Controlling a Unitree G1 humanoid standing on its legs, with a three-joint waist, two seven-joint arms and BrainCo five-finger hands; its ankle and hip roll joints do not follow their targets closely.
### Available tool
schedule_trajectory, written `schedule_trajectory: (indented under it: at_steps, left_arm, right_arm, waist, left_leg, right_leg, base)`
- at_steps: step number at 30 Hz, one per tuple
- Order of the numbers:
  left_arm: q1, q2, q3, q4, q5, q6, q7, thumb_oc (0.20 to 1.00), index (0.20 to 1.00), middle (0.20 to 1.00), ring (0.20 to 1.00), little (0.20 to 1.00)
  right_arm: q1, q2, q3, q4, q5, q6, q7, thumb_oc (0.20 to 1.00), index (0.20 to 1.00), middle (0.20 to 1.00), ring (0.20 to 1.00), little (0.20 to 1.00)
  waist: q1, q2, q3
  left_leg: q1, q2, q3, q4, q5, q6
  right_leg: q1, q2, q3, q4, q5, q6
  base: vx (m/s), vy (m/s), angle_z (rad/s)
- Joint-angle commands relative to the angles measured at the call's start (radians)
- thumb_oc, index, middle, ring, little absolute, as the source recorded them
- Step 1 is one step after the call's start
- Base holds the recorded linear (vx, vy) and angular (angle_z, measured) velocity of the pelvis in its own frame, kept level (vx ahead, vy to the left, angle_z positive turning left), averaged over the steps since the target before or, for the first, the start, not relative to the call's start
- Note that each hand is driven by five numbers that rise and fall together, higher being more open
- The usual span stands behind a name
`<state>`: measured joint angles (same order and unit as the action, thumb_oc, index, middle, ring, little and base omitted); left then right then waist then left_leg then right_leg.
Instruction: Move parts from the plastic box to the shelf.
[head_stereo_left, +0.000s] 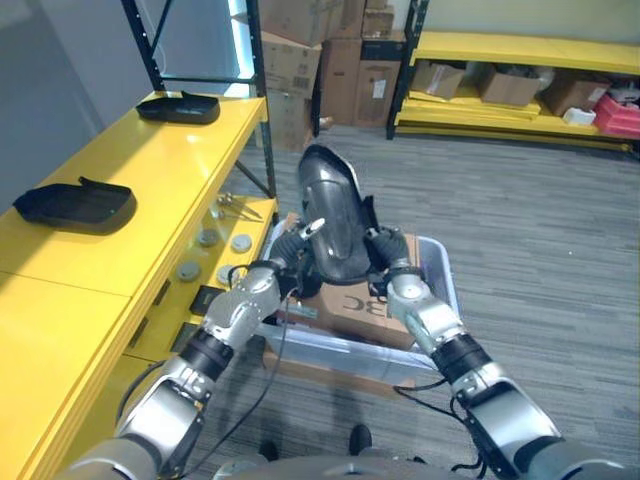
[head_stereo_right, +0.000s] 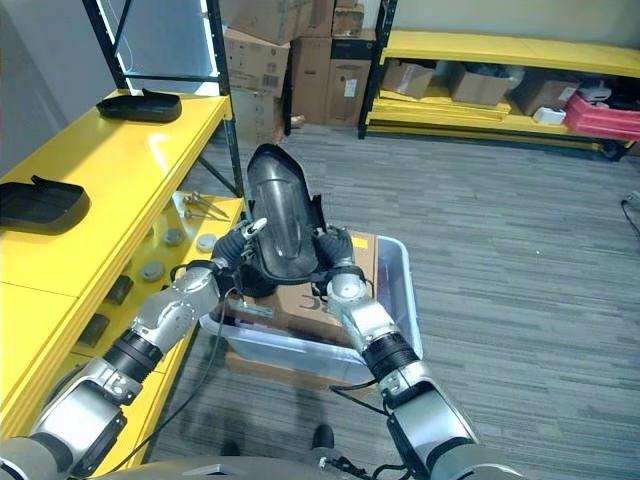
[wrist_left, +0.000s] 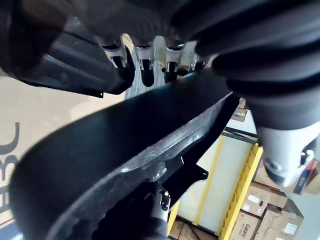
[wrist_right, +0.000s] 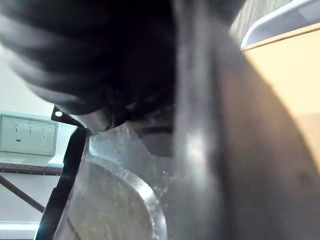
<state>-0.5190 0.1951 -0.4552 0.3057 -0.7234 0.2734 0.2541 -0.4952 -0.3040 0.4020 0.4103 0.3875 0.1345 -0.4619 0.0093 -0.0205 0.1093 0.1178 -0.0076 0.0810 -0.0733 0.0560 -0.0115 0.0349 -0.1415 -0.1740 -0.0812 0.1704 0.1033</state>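
Right robot hand grasped black part (head_stereo_left: 335, 228) above plastic box (head_stereo_left: 440, 275). Two parts (head_stereo_left: 75, 205) already on yellow shelf (head_stereo_left: 150, 165); this one not yet placed.

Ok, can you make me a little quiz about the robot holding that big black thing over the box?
1. True or false: both hands hold the black part.
2. The part is held above: A) the plastic box B) the yellow shelf C) the floor only
3. How many black parts lie on the shelf?

Key: 1 false, only the right hand holds it. 2 A. 3 two.
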Motion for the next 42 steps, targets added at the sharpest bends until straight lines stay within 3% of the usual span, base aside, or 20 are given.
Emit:
schedule_trajectory:
  at_steps: [1,12,14,15,16,17,19,36,37,38,42]
  left_arm:
    - [-0.112,-0.054,-0.038,0.075,0.031,-0.052,-0.032,1.000,1.000,1.000,1.000,1.000]
    - [-0.115,-0.071,-0.047,0.015,-0.008,-0.081,-0.011,1.000,1.000,1.000,1.000,1.000]
    - [-0.116,-0.074,-0.046,0.016,-0.005,-0.086,-0.016,0.884,0.884,0.884,0.884,0.884]
    - [-0.117,-0.076,-0.047,0.014,-0.002,-0.086,-0.012,0.875,0.875,0.875,0.875,0.875]
    - [-0.118,-0.078,-0.049,0.014,0.005,-0.088,-0.011,0.711,0.711,0.711,0.711,0.711]
    - [-0.119,-0.077,-0.050,0.014,0.006,-0.088,-0.012,0.624,0.624,0.624,0.624,0.624]
    - [-0.121,-0.076,-0.051,0.011,0.031,-0.086,-0.008,0.200,0.200,0.200,0.200,0.200]
    - [-0.124,-0.061,-0.056,-0.018,0.055,-0.108,-0.001,0.200,0.200,0.200,0.200,0.200]
    - [-0.124,-0.060,-0.055,-0.019,0.056,-0.109,0.000,0.200,0.200,0.200,0.200,0.200]
    - [-0.122,-0.060,-0.052,-0.022,0.063,-0.117,0.006,0.200,0.200,0.200,0.200,0.200]
    - [-0.122,-0.059,-0.047,-0.027,0.072,-0.119,0.013,0.200,0.200,0.200,0.200,0.200]
  right_arm:
    - [-0.140,0.022,-0.009,-0.023,-0.004,-0.074,0.007,0.200,0.200,0.200,0.200,0.200]
    - [-0.154,0.047,0.011,-0.011,-0.005,-0.051,-0.009,0.200,0.200,0.200,0.200,0.200]
    - [-0.155,0.050,0.013,-0.002,-0.002,-0.041,-0.016,0.200,0.200,0.200,0.200,0.200]
    - [-0.158,0.051,0.015,0.009,0.002,-0.042,-0.019,0.200,0.200,0.200,0.200,0.200]
    - [-0.159,0.053,0.017,0.018,0.002,-0.040,-0.023,0.200,0.200,0.200,0.200,0.200]
    - [-0.159,0.053,0.017,0.020,0.002,-0.041,-0.023,0.200,0.200,0.200,0.200,0.200]
    - [-0.157,0.055,0.016,0.032,0.000,-0.034,-0.026,0.200,0.200,0.200,0.200,0.200]
    - [-0.163,0.075,0.022,0.059,0.047,-0.037,-0.070,0.200,0.200,0.200,0.200,0.200]
    - [-0.162,0.076,0.021,0.060,0.050,-0.039,-0.075,0.278,0.278,0.278,0.278,0.278]
    - [-0.159,0.079,0.015,0.060,0.071,-0.037,-0.088,1.000,1.000,1.000,1.000,1.000]
    - [-0.157,0.085,0.011,0.063,0.084,-0.038,-0.103,1.000,1.000,1.000,1.000,1.000]
  waist:
    - [0.033,0.030,-0.049]
    - [0.040,0.030,-0.050]
    - [0.040,0.030,-0.050]
    - [0.041,0.030,-0.050]
    - [0.042,0.029,-0.052]
    - [0.042,0.029,-0.052]
    - [0.042,0.029,-0.054]
    - [0.049,0.032,-0.053]
    - [0.049,0.032,-0.052]
    - [0.050,0.032,-0.052]
    - [0.051,0.032,-0.052]
  left_leg:
    - [-0.009,0.020,-0.044,-0.002,-0.016,-0.001]
    - [-0.005,0.020,-0.047,-0.005,-0.017,-0.002]
    - [-0.003,0.019,-0.048,-0.006,-0.017,-0.001]
    - [-0.003,0.019,-0.048,-0.006,-0.017,-0.001]
    - [-0.002,0.019,-0.049,-0.008,-0.017,-0.001]
    - [-0.002,0.019,-0.049,-0.008,-0.017,-0.001]
    - [-0.002,0.019,-0.050,-0.009,-0.017,-0.001]
    - [0.004,0.018,-0.055,-0.010,-0.019,-0.001]
    - [0.004,0.019,-0.055,-0.011,-0.019,-0.001]
    - [0.005,0.019,-0.055,-0.011,-0.019,-0.001]
    - [0.005,0.019,-0.056,-0.011,-0.018,-0.001]
  right_leg:
    - [0.074,-0.017,-0.024,0.024,-0.077,0.065]
    - [0.079,-0.018,-0.030,0.019,-0.076,0.063]
    - [0.080,-0.019,-0.030,0.020,-0.076,0.063]
    - [0.081,-0.019,-0.031,0.020,-0.075,0.063]
    - [0.082,-0.018,-0.031,0.019,-0.075,0.064]
    - [0.082,-0.018,-0.031,0.019,-0.075,0.064]
    - [0.082,-0.018,-0.030,0.019,-0.076,0.064]
    - [0.087,-0.021,-0.033,0.022,-0.081,0.062]
    - [0.087,-0.020,-0.033,0.022,-0.081,0.062]
    - [0.087,-0.021,-0.034,0.023,-0.081,0.062]
    - [0.088,-0.021,-0.034,0.023,-0.081,0.062]
  base:
    - [0.00,0.000,0.00]
    - [0.00,0.000,0.00]
    - [0.00,0.000,0.00]
    - [0.00,0.000,0.00]
    - [0.00,0.000,0.00]
    - [0.00,0.000,0.00]
    - [0.00,0.000,0.00]
    - [0.00,0.000,0.00]
    - [0.00,0.000,0.00]
    - [0.00,0.000,0.00]
    - [0.00,0.000,0.00]
